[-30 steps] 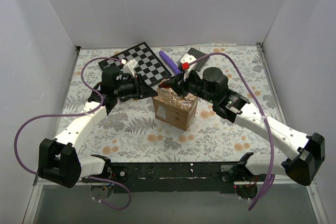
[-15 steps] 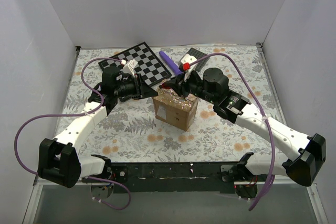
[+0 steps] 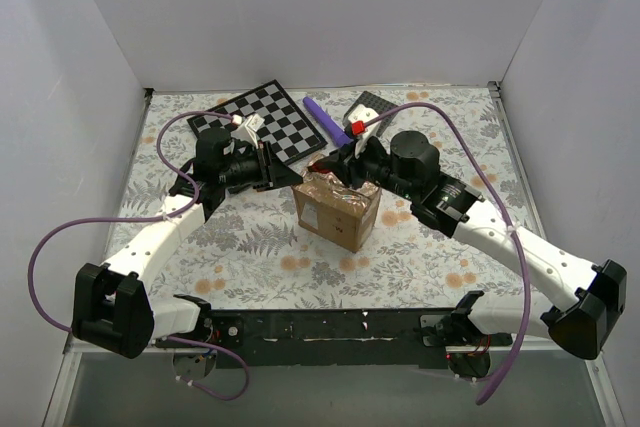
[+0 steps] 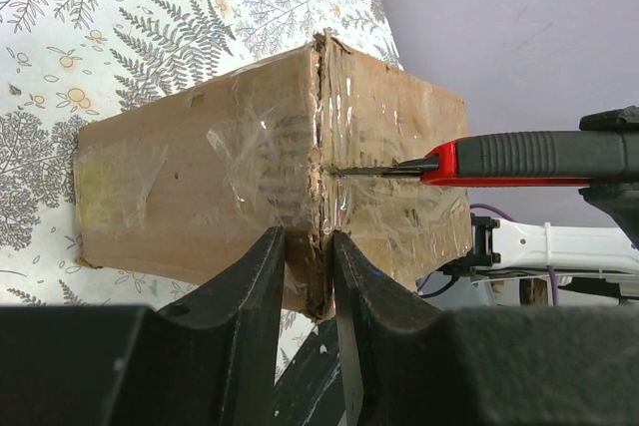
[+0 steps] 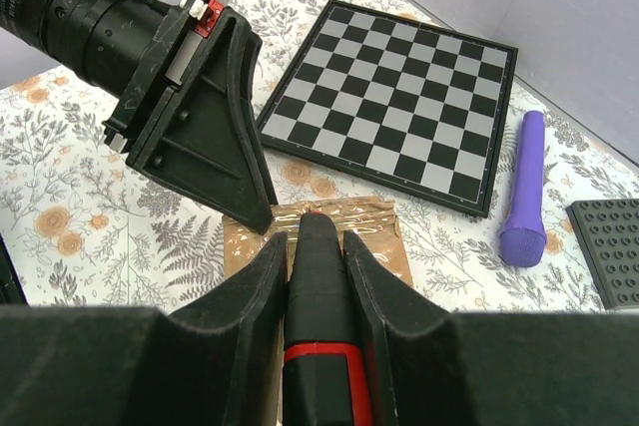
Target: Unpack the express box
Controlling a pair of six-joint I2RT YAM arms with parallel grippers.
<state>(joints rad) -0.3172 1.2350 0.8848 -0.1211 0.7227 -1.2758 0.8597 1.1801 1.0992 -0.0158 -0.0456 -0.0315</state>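
Roughly in the middle of the table with the white floral cloth (image 3: 240, 247) stands the small brown cardboard express box (image 3: 337, 209), its top flaps covered with glossy clear tape and closed. Along the top runs the taped seam, and the thin blade of a box cutter with a black handle and a red band (image 4: 519, 159) touches this seam near the middle of the box. The right gripper (image 3: 345, 165) comes to the box from the right side and has its jaws closed firmly on the black handle, one finger on each side of it. The left gripper (image 4: 305, 276) reaches the box from the left side; its two black fingers (image 4: 250, 286) stand only a little apart, with a slim gap between them that is in line with the seam, and the tips rest at the top edge of the box. Whether they pinch the cardboard I cannot tell. Behind the box, to its left, lies a flat black-and-white chessboard (image 3: 265, 122). Just right of the board is a purple cylinder-shaped object (image 3: 323, 119), and further right a dark grey studded square plate (image 3: 372, 105), partly hidden by the right arm.
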